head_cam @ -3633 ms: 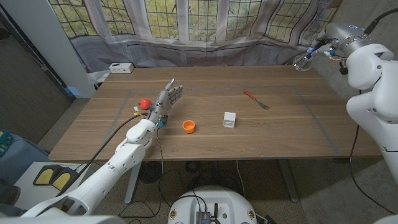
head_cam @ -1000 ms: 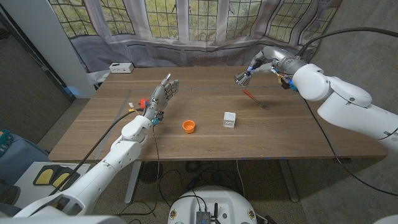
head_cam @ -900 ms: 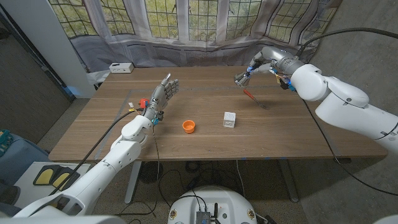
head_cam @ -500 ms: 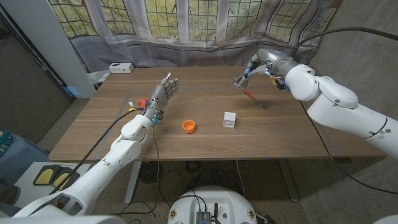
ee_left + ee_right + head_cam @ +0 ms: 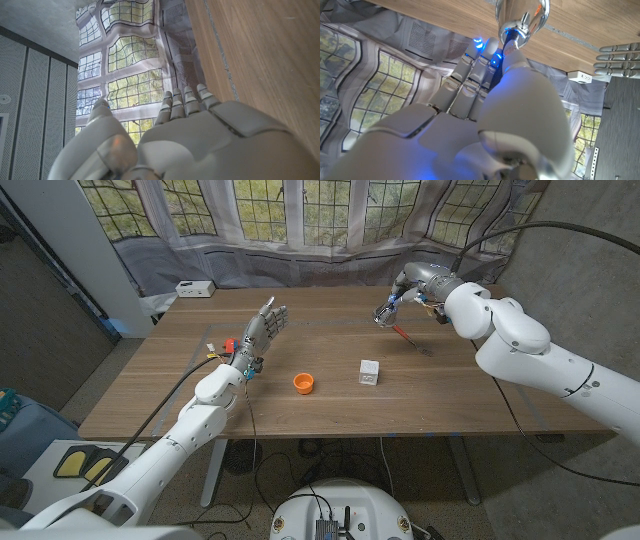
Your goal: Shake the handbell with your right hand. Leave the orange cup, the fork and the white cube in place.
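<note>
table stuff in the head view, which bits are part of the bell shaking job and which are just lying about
Job:
handbell, silver, gripped by the right hand above the table's far side
orange cup, fork, white cube: named, to stay put

Lying about:
red object beside the raised, empty left hand
white box at the far left corner

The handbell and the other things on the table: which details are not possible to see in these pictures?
- Handbell: small in the head view; right hand covers its handle. Right wrist view: bell cut by the picture's edge.
- Red thing: partly behind the left hand, unidentifiable.
- Fork: tines too small.
</note>
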You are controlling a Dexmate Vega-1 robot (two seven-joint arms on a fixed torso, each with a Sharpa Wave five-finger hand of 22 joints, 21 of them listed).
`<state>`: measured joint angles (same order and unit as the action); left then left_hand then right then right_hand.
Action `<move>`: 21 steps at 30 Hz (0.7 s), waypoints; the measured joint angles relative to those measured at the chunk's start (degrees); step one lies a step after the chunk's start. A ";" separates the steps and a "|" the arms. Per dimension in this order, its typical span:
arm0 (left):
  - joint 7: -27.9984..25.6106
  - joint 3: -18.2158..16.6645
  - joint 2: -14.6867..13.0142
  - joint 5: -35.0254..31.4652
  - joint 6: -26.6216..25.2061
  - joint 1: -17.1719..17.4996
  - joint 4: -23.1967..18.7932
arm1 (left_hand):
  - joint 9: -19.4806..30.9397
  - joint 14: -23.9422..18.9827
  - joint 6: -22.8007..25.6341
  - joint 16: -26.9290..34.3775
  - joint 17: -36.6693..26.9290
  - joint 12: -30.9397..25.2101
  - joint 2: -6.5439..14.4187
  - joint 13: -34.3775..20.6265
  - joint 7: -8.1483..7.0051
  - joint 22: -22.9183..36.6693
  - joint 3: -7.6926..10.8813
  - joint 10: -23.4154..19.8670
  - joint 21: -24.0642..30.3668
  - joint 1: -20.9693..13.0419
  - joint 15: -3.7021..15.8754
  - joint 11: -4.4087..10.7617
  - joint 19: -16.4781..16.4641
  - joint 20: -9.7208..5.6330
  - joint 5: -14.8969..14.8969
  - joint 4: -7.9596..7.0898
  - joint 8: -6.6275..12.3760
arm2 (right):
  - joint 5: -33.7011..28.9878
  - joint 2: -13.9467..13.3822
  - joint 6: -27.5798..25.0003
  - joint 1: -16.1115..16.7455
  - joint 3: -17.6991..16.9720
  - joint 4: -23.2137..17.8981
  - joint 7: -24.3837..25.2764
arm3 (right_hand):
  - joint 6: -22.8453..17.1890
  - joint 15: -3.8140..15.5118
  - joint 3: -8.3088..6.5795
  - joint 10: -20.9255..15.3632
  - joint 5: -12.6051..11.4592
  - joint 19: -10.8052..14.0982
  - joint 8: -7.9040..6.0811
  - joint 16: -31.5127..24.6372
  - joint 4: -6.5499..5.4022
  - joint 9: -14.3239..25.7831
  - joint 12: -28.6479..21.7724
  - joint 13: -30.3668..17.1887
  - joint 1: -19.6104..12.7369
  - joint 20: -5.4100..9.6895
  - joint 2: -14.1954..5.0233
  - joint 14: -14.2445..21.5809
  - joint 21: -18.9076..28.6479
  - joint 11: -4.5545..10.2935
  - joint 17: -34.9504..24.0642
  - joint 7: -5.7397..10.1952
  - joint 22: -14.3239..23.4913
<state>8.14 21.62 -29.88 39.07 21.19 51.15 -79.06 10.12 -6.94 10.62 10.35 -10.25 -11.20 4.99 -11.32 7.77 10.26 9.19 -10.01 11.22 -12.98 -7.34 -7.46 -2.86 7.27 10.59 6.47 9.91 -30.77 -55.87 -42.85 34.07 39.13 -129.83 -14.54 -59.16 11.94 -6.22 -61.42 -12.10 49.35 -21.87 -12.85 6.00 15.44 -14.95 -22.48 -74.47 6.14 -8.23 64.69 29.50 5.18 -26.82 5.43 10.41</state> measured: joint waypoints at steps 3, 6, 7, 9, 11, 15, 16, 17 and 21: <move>0.10 0.00 0.09 0.07 0.04 0.00 0.21 | 0.00 0.00 0.00 0.00 0.00 0.00 0.00 0.00 0.00 0.00 0.18 0.00 0.00 0.00 0.00 0.00 0.00 0.00 0.00 0.18 0.00 | -2.11 0.40 -0.29 -0.61 0.77 0.37 -1.89 | 0.00 0.00 0.00 -0.02 0.00 0.00 0.00 0.00 0.00 0.00 0.20 -0.01 -0.08 0.00 -0.08 0.00 0.00 0.02 -0.10 0.00 0.00; 0.49 0.00 0.27 0.30 0.24 0.00 0.41 | 0.00 0.00 0.00 0.00 0.00 0.00 0.00 0.00 0.00 0.00 0.20 0.00 0.00 0.00 0.00 0.00 0.00 0.00 0.00 0.19 0.10 | -4.37 2.16 -0.31 -2.75 3.16 1.83 -4.09 | 0.00 -0.05 0.00 -0.13 0.00 0.00 0.00 0.00 0.00 -0.18 0.31 -0.01 -0.08 0.00 -0.07 0.06 0.00 0.12 -0.03 0.00 0.00; 0.51 0.00 0.29 0.32 0.26 0.00 0.46 | 0.00 0.00 0.00 0.00 0.00 0.00 0.00 0.00 0.00 0.00 0.22 0.00 0.00 0.00 0.00 0.00 0.00 0.00 0.00 0.16 0.29 | -4.92 2.26 -0.31 -2.86 3.28 1.93 -4.58 | 0.00 -0.03 0.00 -0.13 0.00 0.00 0.00 0.00 0.00 -0.27 0.31 -0.01 -0.08 0.00 -0.07 0.03 0.00 0.12 0.00 0.00 0.00; 0.64 0.00 0.32 0.44 0.37 0.00 0.54 | 0.00 0.00 0.00 0.00 0.00 0.00 0.00 0.00 0.00 0.00 0.50 0.00 0.00 0.00 0.00 0.00 0.00 0.00 0.00 0.03 0.29 | -6.06 3.01 -0.36 -3.58 4.01 2.71 -5.75 | 0.00 0.10 0.00 -0.13 0.00 0.00 0.00 0.00 0.01 -0.28 0.27 -0.01 -0.08 0.00 -0.07 -0.10 0.00 0.12 0.00 0.00 -0.12; 0.71 -0.02 0.33 0.50 0.44 0.00 0.58 | 0.00 0.00 0.00 0.00 0.00 0.00 0.00 0.00 0.00 0.00 0.50 0.00 0.00 0.00 0.00 0.00 0.00 0.00 0.00 0.03 0.29 | -7.07 3.60 -0.37 -4.07 4.51 3.31 -6.73 | 0.00 0.14 0.01 -0.13 0.01 0.00 0.00 0.00 0.01 -0.29 0.14 -0.01 -0.07 0.00 -0.07 -0.13 0.00 0.11 0.00 0.00 -0.29; 0.78 -0.12 0.34 0.59 0.58 0.10 0.62 | 0.00 0.00 0.00 0.00 0.00 0.00 0.00 0.00 0.00 0.00 0.50 0.00 0.00 0.00 0.00 0.00 0.21 -0.21 0.00 0.03 0.29 | -9.16 4.88 -0.26 -4.90 5.54 4.73 -8.66 | -0.01 0.13 0.01 -0.14 -0.22 0.00 0.00 0.00 0.01 -0.28 0.13 -0.01 -0.07 0.00 -0.07 -0.13 0.00 0.10 0.00 0.01 -0.30; 0.82 -0.13 0.34 0.64 0.60 0.17 0.63 | 0.00 0.00 0.01 0.00 0.00 0.00 0.00 0.00 0.00 0.00 0.50 0.00 0.00 0.00 0.00 0.00 0.21 -0.21 0.00 0.03 0.29 | -9.55 5.07 -0.20 -5.01 5.67 4.96 -9.01 | -0.22 0.13 0.02 -0.21 -0.22 0.00 0.00 0.00 0.02 -0.28 0.13 -0.01 -0.07 0.00 -0.07 -0.13 0.00 0.04 0.00 0.22 -0.30; 0.84 -0.15 0.34 0.67 0.60 0.22 0.63 | 0.00 0.00 0.01 0.00 0.00 0.00 0.00 0.00 0.00 0.00 0.50 0.00 0.00 0.00 0.00 0.00 0.21 -0.21 0.00 0.03 0.29 | -9.71 5.26 -0.18 -5.11 5.80 5.20 -9.14 | -0.22 0.13 0.02 -0.21 -0.22 0.00 0.00 0.00 0.02 -0.28 0.13 -0.01 -0.07 0.00 -0.07 -0.13 0.00 0.05 0.00 0.22 -0.30; 0.90 -0.19 0.38 0.91 0.61 0.39 0.63 | 0.00 0.00 0.01 0.00 0.00 0.00 0.00 0.00 0.00 0.00 0.50 0.00 0.00 0.00 0.00 0.00 0.21 -0.21 0.00 0.03 0.29 | -11.41 6.38 0.41 -5.70 6.48 6.56 -10.78 | -0.31 0.13 0.02 -0.21 -0.23 0.00 0.00 0.00 0.02 -0.28 0.13 -0.01 -0.07 0.00 -0.06 -0.13 0.00 0.05 0.25 0.31 -0.29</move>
<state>9.04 21.43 -29.50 39.98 21.80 51.55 -78.42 10.12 -6.95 10.62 10.35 -10.25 -11.20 4.99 -11.32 7.78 10.26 9.69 -10.02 11.22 -12.98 -7.34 -7.46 -2.66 7.06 10.59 6.50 10.20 -42.18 -49.48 -42.44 28.37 45.61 -123.27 -25.32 -59.47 12.07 -6.20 -61.63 -12.32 49.35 -21.87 -12.85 6.03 15.15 -14.82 -22.50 -74.54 6.14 -8.29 64.56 29.50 5.23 -26.57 5.74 10.12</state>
